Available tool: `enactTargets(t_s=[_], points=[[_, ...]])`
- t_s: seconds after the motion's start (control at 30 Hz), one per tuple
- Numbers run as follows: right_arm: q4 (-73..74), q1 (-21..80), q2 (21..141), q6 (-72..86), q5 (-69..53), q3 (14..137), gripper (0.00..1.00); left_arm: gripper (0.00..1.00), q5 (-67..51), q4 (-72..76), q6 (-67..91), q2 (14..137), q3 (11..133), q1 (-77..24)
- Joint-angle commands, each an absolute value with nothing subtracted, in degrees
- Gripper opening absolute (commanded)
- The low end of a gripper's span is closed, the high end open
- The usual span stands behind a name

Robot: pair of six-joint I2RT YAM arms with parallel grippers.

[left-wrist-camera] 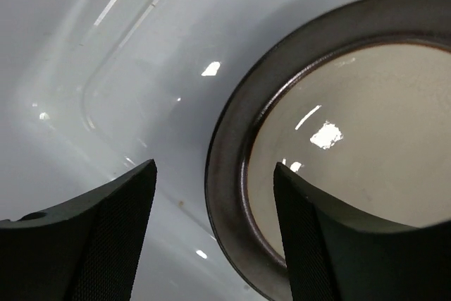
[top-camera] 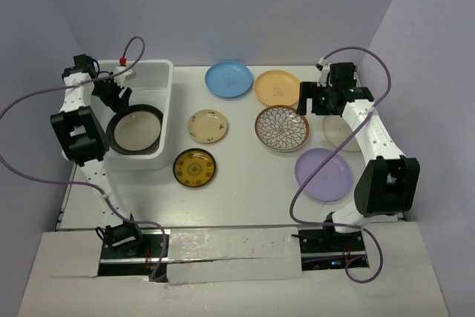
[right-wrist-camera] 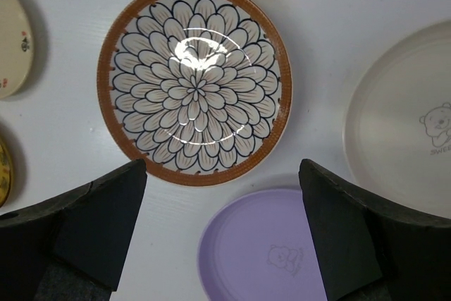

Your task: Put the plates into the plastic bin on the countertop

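The dark-rimmed plate with a cream centre [top-camera: 135,130] lies in the white plastic bin [top-camera: 165,79] at the left. My left gripper [top-camera: 117,98] hangs open over the plate's far-left edge. In the left wrist view the gripper [left-wrist-camera: 215,167] has its jaws either side of the plate rim [left-wrist-camera: 229,174], not pinching it, over the bin floor [left-wrist-camera: 106,68]. My right gripper [top-camera: 306,102] is open and empty above the brown-white floral plate [top-camera: 282,128]. In the right wrist view the gripper [right-wrist-camera: 222,166] is above the floral plate [right-wrist-camera: 194,82] and the lavender plate [right-wrist-camera: 261,252].
On the countertop [top-camera: 245,183] lie a blue plate [top-camera: 228,78], an orange plate [top-camera: 277,87], a small cream plate [top-camera: 208,125], a dark gold-patterned plate [top-camera: 194,167], a lavender plate [top-camera: 323,174], and a cream plate [top-camera: 338,135] partly under the right arm. Lilac walls enclose the table.
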State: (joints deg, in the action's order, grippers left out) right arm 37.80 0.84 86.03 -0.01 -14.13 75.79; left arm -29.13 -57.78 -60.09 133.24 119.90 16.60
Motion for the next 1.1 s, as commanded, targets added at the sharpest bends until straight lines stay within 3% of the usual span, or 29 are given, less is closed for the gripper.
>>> enactTargets(t_s=[0.0, 0.13, 0.2, 0.3, 0.6, 1.07], points=[[37.7, 0.88, 87.88, 1.82, -9.83, 77.26, 0.93, 0.74, -32.97, -51.61, -54.45, 122.53, 122.28, 15.56], [38.19, 0.88, 90.59, 1.69, -8.26, 77.65, 0.84, 0.77, -36.51, -43.24, -44.01, 113.09, 121.42, 14.88], [38.47, 0.88, 91.49, 1.67, -8.67, 77.87, 0.8, 0.83, -37.82, -38.68, -39.18, 109.05, 119.21, 14.85], [38.1, 0.73, 93.81, 1.7, -10.99, 77.96, 0.74, 0.99, -40.1, -29.31, -30.18, 99.07, 111.49, 14.68], [35.79, 0.44, 101.76, 0.62, -13.08, 79.59, 0.67, 0.99, -45.94, -19.5, -20.87, 80.71, 93.61, 12.98], [34.27, -2.11, 107.08, 0.59, -13.39, 79.54, 0.67, 0.99, -46.97, -19.51, -18.62, 77.88, 86.11, 12.48]])
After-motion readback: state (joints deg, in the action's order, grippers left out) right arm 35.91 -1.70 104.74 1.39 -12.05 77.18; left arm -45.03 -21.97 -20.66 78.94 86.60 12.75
